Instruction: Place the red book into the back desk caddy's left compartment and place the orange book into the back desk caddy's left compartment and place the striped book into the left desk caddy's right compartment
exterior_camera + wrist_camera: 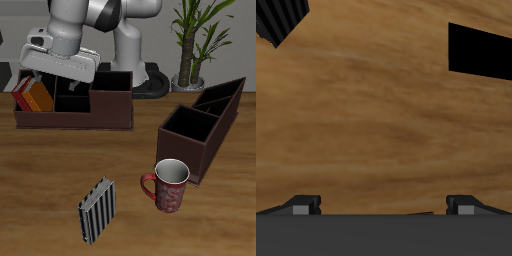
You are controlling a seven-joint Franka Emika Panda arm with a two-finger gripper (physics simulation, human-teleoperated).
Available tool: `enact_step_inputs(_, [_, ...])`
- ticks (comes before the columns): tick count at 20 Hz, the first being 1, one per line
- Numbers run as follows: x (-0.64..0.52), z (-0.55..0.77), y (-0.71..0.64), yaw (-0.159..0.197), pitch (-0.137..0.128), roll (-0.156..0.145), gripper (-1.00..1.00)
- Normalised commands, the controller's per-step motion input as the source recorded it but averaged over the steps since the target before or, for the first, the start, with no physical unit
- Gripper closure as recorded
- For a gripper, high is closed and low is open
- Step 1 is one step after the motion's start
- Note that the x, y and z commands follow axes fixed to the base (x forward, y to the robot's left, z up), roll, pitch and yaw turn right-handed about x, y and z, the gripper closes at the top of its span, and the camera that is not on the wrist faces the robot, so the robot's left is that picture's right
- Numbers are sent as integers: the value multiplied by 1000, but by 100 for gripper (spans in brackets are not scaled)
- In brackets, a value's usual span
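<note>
The red book [40, 97] and the orange book [21, 95] stand leaning in the end cell of the back desk caddy [100, 118]. My gripper [52, 86] hangs just above that caddy, open and empty. In the wrist view the gripper [384, 205] shows its two fingertips [306, 203] wide apart over bare wood. The striped book [97, 210] stands upright near the table's front edge; a dark striped corner in the wrist view [280, 18] looks like it. The right desk caddy [190, 150] stands diagonally, and its large end cell [188, 124] holds nothing.
A red patterned mug [168, 184] stands between the striped book and the right desk caddy. A potted plant [195, 40] stands at the back. A black rectangle [480, 48] shows in the wrist view; I cannot tell what it is.
</note>
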Motion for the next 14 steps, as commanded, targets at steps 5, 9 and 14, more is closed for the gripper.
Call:
enact_step_inputs(5, [619, 273, 623, -9, 12, 78, -100])
enact_step_inputs(9, [620, 98, 601, 3, 20, 59, -100])
enact_step_inputs(14, [578, 105, 349, -42, 16, 22, -100])
